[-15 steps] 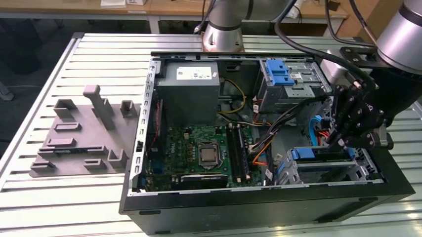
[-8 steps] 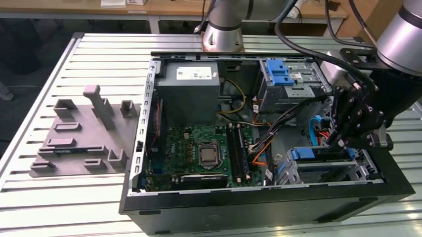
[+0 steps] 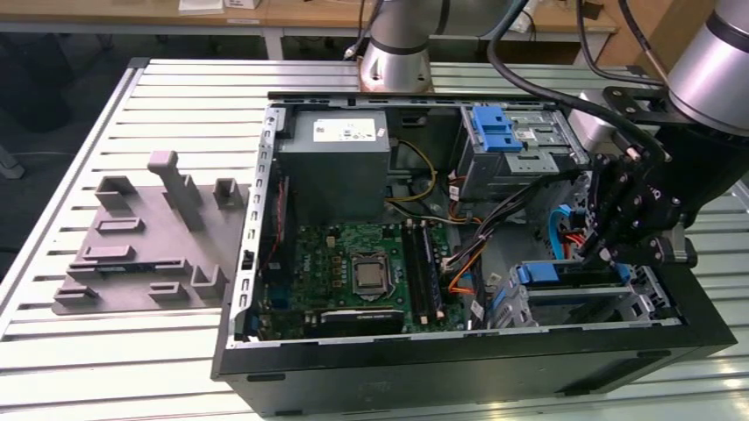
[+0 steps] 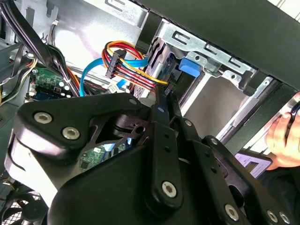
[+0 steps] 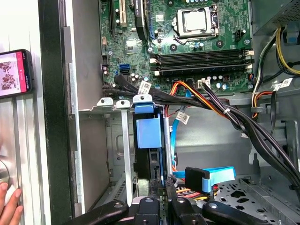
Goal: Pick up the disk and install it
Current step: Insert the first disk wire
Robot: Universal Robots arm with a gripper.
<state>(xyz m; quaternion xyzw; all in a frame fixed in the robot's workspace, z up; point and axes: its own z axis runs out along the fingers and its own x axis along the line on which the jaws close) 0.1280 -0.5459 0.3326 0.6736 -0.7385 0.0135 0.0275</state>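
Disk, exterior view: the disk (image 3: 571, 274), blue-framed, is seated in the drive cage (image 3: 650, 303) of the open computer case (image 3: 468, 360), on the ribbed metal table (image 3: 70, 351).
Progress: mostly inserted, judged.
Second wrist view: black gripper (image 4: 164, 93); fingers seem closed.
First wrist view: glossy blue plastic, disk (image 5: 149, 140) upright in the grey cage.

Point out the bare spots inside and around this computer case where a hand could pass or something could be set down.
Free: the ribbed table beside the grey fixture, and the empty slot next to the disk in the metal cage. Crowded: the cables between the motherboard and cage, and around the tool.
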